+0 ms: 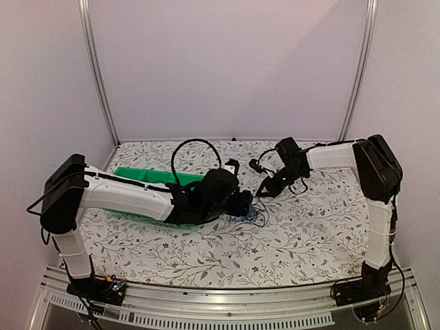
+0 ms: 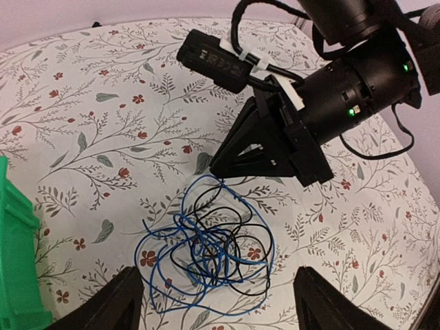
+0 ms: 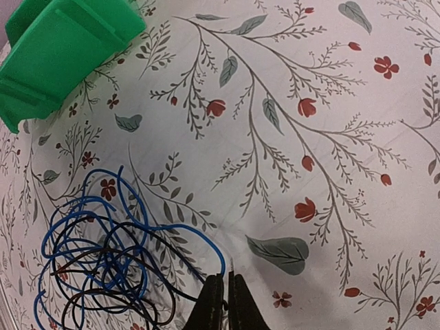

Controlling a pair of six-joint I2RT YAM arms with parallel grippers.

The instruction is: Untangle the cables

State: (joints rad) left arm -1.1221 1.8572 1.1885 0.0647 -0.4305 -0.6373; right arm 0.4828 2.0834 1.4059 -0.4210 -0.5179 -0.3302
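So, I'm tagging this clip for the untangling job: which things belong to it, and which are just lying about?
Job: cables, blue and black, in a snarl; right gripper, pinching a blue strand; left gripper, open over the snarl.
Lying about: green bin; flowered table.

We see a pale surface [image 1: 309, 227] printed all over with grey leafy sprigs and small red flowers (the pattern runs to every edge in view). Near its middle lies a small snarl of cables [image 2: 210, 251], thin blue and black loops crossing over one another and flat on the print. A green bin [image 1: 141, 175] sits on the surface to the left and farther back, apart from the cables, with bare print between them. We cannot pick out any plug ends.
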